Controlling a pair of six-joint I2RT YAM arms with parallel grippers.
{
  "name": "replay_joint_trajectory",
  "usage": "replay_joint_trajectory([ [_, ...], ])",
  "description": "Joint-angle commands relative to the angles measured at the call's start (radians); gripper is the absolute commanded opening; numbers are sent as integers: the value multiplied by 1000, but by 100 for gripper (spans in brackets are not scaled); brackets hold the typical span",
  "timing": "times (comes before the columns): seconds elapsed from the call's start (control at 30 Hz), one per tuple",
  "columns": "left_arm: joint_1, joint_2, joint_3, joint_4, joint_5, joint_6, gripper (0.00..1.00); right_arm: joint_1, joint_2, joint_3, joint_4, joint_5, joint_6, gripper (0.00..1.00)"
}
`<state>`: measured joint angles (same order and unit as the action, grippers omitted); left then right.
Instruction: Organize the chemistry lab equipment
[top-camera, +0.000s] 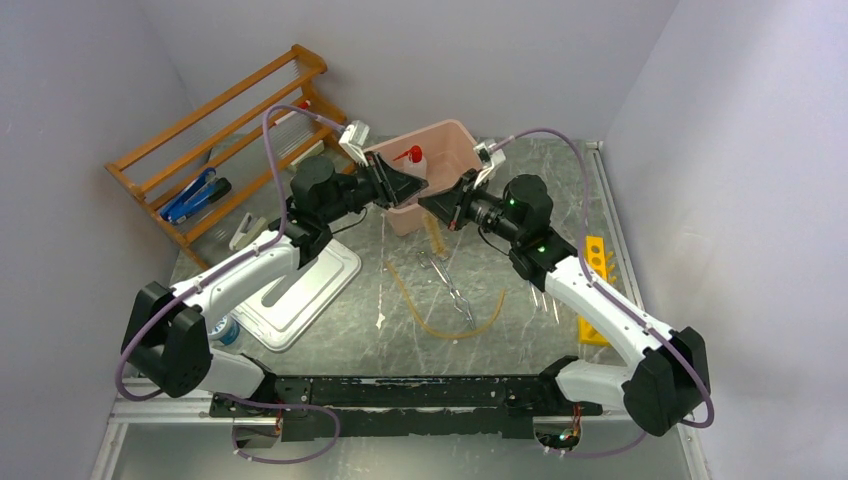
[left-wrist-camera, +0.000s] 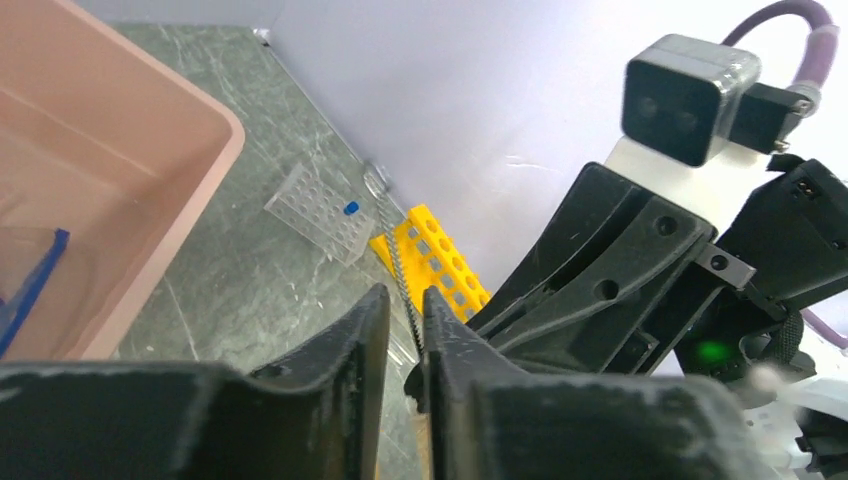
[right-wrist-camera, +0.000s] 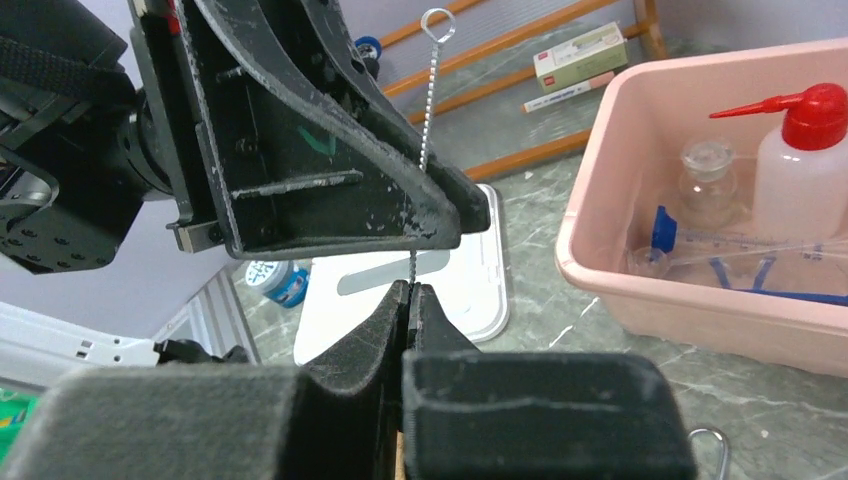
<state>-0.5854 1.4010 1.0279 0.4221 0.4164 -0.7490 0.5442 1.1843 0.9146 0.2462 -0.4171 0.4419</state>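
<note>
Status: partway through, under half by my reckoning.

The pink tub is sitting at the back of the table. Its lid is lying off to the left, beside the left arm. The tub is already holding the squeeze bottle, a clear graduated cylinder with a blue base and a small glass piece I'm not identifying. The wooden shelf at back left is carrying a box or two and a blue tool; I'm not judging whether those count.

Remaining items are all lying loose on the table:
- The yellow tube rack is sitting at the right edge, beside the right arm.
- The tan tubing is curling across the middle.
- The tongs are lying inside its curve.
- I'm not making out the capped tubes clearly.

The wire brush, a thin twisted wire with a loop end, is hanging in the air between the two arms, just in front of the tub. The right gripper is clamping one end tight. The left gripper is straddling the same wire further along with its jaws narrowly apart; I can't tell whether it's pinching yet.

It's looking like a handover, with the tub as the likely drop. I'm expecting the brush to go next, then the rack, tubing and tongs.
</note>
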Motion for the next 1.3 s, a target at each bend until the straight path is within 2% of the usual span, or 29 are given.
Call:
replay_joint_trajectory([
  [0.0, -1, 9, 12, 124, 48, -5, 16, 2, 8, 13, 65, -32, 23, 0],
  [0.03, -1, 13, 13, 131, 61, -2, 8, 1, 9, 11, 70, -29, 27, 0],
  [0.13, -1, 22, 32, 101, 72, 53, 5, 1, 24, 26, 53, -14, 34, 0],
  [0.17, -1, 20, 51, 43, 60, 94, 5, 2, 29, 42, 28, 4, 36, 9],
  [0.23, -1, 19, 98, -58, 20, 197, 5, 1, 36, 70, -17, 46, 24, 37],
  [0.27, 0, 20, 125, -113, -13, 248, 5, 2, 36, 82, -37, 69, 16, 47],
  [0.33, 0, 30, 190, -211, -59, 358, 5, -1, 29, 100, -67, 117, -14, 58],
  [0.37, 1, 38, 222, -254, -78, 408, 5, -1, 24, 109, -77, 140, -37, 60],
  [0.53, 1, 114, 391, -429, -141, 610, 5, -3, -12, 125, -90, 284, -110, 61],
  [0.7, 1, 267, 615, -614, -158, 756, 5, -6, -35, 95, -92, 568, -142, 61],
  [0.8, -6, 390, 765, -750, -171, 846, 5, -10, -27, 80, -108, 681, -152, 61],
  [1.0, -22, 589, 962, -903, -255, 948, 5, -22, -19, 52, -142, 732, -131, 61],
  [1.27, -31, 807, 1172, -1017, -189, 973, 5, -43, -17, 23, -169, 749, -129, 61],
])
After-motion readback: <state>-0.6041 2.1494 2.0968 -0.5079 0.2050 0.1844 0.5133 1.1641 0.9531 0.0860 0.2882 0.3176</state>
